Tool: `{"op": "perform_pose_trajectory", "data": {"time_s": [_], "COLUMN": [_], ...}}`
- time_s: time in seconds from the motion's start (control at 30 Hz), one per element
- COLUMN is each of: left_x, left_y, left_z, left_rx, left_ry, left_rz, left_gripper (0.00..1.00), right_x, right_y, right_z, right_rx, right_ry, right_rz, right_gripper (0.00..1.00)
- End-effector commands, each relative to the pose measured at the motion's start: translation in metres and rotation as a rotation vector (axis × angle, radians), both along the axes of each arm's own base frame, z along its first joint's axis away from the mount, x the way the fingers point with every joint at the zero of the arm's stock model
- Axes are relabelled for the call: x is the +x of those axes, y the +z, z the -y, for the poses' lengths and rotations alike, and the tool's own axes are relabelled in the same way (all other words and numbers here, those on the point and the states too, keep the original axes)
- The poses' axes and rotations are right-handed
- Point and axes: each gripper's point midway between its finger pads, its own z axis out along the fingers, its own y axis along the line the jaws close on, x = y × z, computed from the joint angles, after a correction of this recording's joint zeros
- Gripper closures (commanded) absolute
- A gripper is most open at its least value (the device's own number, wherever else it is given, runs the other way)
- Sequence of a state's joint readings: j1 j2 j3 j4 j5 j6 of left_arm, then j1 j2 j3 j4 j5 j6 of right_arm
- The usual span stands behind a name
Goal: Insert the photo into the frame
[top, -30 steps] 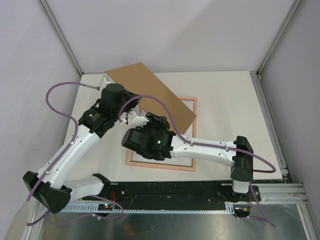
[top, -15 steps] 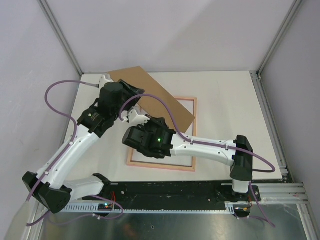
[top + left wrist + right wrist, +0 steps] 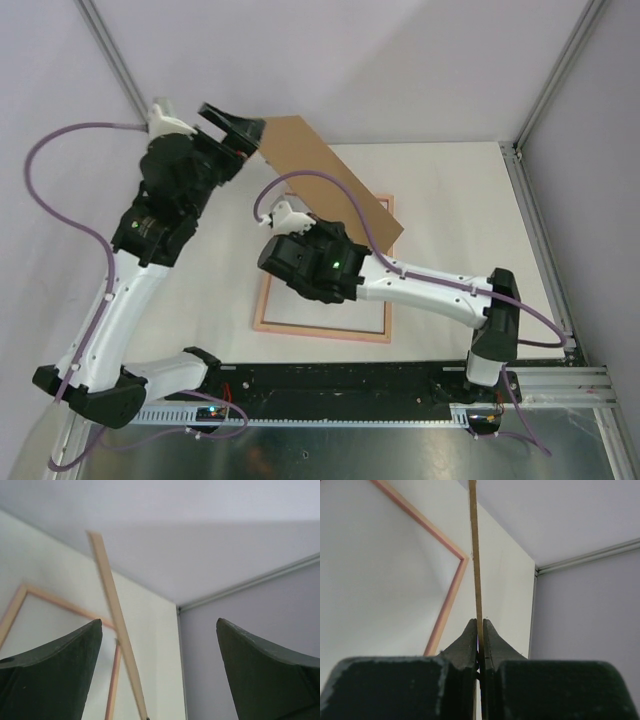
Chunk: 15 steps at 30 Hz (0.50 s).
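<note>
Frame (image 3: 446,605), R wrist view: pale pink rails lie flat on the white counter (image 3: 380,580), w/ one corner showing just left of centre. R pincer (image 3: 479,622) is pressed together on the near edge of a thin brown board (image 3: 475,555), seen edge-on. The board runs straight up the picture from the fingertips, held off the counter, and passes just beside that frame corner. A lilac wall (image 3: 590,630) and a metal corner rail (image 3: 585,557) are on the right.

L wrist view: L pincer (image 3: 159,622) has its jaws spread wide and grips nothing. The same board, edge-on again, slants up between the two dark fingers (image 3: 55,670) but further out, w/ a gap to each. Its lower end drops out of the picture at the bottom. Behind it, part of the frame lies on the counter w/ three rails partly visible, one cut across by the board.

Top view: the frame sits mid-counter, ahead of the arm bases. Near, left and right rails are in plain sight; the far rail is mostly under the board and the R arm (image 3: 430,292). The board slants from the frame's far-right corner out toward the back-left of the cell. The R arm reaches in from the right, wrist over the frame's far-left part, and its pincer is hidden under the wrist here. The L arm (image 3: 112,308) is raised high at back left, its spread jaws just beside the board's far corner. Whether they touch it can't be told.
</note>
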<state>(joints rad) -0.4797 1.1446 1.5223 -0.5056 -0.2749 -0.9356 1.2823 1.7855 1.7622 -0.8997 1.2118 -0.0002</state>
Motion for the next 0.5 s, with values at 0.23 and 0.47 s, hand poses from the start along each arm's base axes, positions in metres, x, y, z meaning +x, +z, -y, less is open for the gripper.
{"op": "perform_pose_trajectory", "data": {"time_s": [0.23,0.47], "left_x": [0.02,0.068], "left_y": [0.07,-0.015], "left_z": [-0.065,-0.077], "left_rx": [0.037,0.044], "left_ry": [0.079,0.038], "left_rz": [0.2,0.012], "left_gripper": [0.03,0.12], "right_x": [0.013,0.021], "right_y": [0.077,0.099], "right_z": [0.087,0.117], "right_rx": [0.353,0.825], "right_ry": [-0.13,-0.034], "right_rz": [0.034,-0.2], "right_gripper": [1.0,1.0]}}
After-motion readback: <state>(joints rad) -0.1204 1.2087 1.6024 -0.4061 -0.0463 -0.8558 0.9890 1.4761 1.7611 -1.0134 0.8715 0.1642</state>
